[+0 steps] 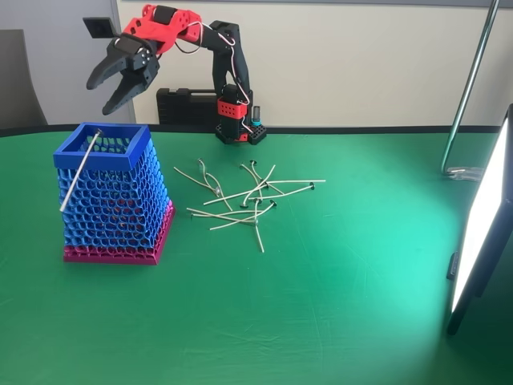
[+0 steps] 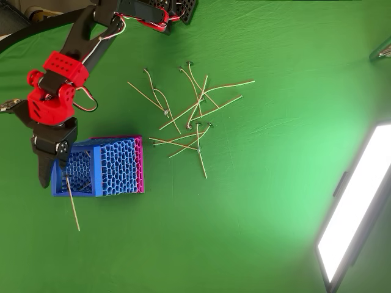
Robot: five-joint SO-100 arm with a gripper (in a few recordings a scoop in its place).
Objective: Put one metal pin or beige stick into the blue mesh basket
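The blue mesh basket point(image 1: 112, 200) point(image 2: 119, 168) stands at the left of the green table, on its magenta base band. A thin beige-silver pin point(image 1: 80, 170) point(image 2: 73, 201) slants over the basket's near-left rim. Its dark head is at the opening, and the rest runs down outside the lattice wall. My red and black gripper point(image 1: 104, 95) point(image 2: 52, 173) hangs above the basket's left rim. It is open, with nothing between its fingers. It is apart from the pin.
A loose pile of several crossed pins point(image 1: 248, 196) point(image 2: 189, 116) lies right of the basket. The arm's base point(image 1: 236, 120) and a black case point(image 1: 188, 104) sit at the back. A lit panel point(image 1: 481, 224) point(image 2: 351, 220) and a metal pole point(image 1: 469, 88) stand at the right.
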